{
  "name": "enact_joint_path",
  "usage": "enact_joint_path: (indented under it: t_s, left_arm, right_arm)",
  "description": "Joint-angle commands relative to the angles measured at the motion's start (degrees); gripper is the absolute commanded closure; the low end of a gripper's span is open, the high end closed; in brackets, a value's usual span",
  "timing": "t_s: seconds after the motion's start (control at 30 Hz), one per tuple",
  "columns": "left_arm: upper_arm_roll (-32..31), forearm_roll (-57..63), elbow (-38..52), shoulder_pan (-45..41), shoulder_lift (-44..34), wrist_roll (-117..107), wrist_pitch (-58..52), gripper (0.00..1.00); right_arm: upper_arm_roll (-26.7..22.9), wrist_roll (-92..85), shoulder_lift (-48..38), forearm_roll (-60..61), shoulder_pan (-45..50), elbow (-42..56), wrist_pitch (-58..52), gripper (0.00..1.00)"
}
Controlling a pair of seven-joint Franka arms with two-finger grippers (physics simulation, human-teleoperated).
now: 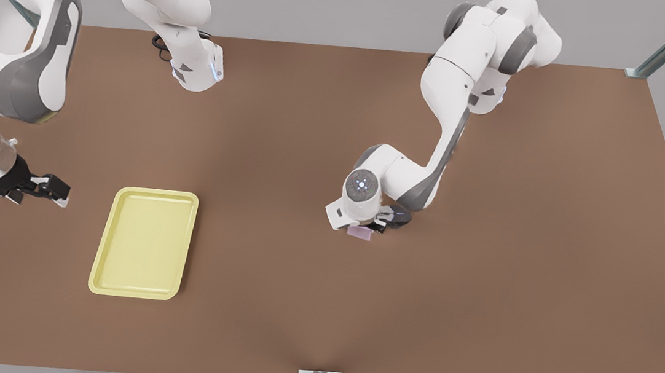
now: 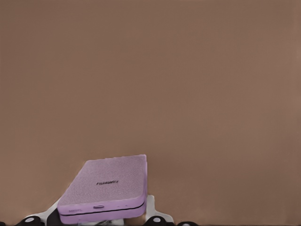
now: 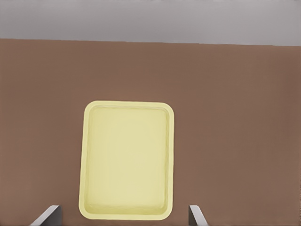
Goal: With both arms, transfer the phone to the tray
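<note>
Phone (image 2: pixel 107 188): thin flat slab, pale pink-lilac, textured back face up with small lettering and a port slot on its short edge. In the front view it is held above the brown table (image 1: pixel 483 276) right of centre, partly under the left gripper (image 1: pixel 373 225), well apart from the tray (image 1: pixel 144 243).

Left gripper: holding the phone. In the left wrist view white finger parts flank the near short end of the phone (image 1: pixel 360 232), and the jaws appear to pinch it across its width; contact at the pads is hidden, so firmness is a judgement only.

Right gripper (image 1: pixel 54 189): near the front view's left edge, just left of the tray, waiting. Jaws spread, holding nothing; both fingertips (image 3: pixel 47 217) frame the tray (image 3: pixel 126 162) in its wrist view.

Handling judgement: rigid, light, will not flex. Smooth rounded edges likely slippery; the textured back offers better friction than the sides. A grip at one end leaves a long overhang, so it may pivot or droop when carried. A hold across the width nearer the middle would be steadier. Moderately fragile: set down flat in the tray, do not drop.

Tray empty, rim raised; phone must clear it.
</note>
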Motion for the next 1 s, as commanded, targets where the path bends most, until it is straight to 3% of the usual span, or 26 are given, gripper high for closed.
enact_joint_path:
  t_s: [0.0,0.4,0.73,0.87,0.97]
  left_arm:
    - [-2.0,-0.1,3.5,-0.5,1.8,-30.8,-10.0,0.18]
    - [-10.3,-0.1,11.7,-1.0,10.8,-40.7,-6.3,0.18]
    - [-9.8,0.2,15.0,0.3,13.2,-39.4,-5.5,0.18]
    - [-9.5,0.4,15.2,1.3,13.2,-37.8,-5.4,0.08]
    - [-9.4,0.5,15.3,1.7,13.2,-37.8,-5.3,0.07]
  right_arm:
    - [0.3,3.8,-1.0,-0.1,0.4,0.0,-0.8,0.00]
    - [0.4,3.8,-3.1,-0.1,0.6,-0.2,-1.5,0.00]
    - [1.0,4.0,-3.1,-0.1,0.6,-0.4,-2.2,0.00]
    - [1.1,6.1,-3.2,-0.1,0.6,-0.4,-2.3,0.00]
    - [1.1,6.2,-3.2,0.0,0.7,-0.4,-2.3,0.00]
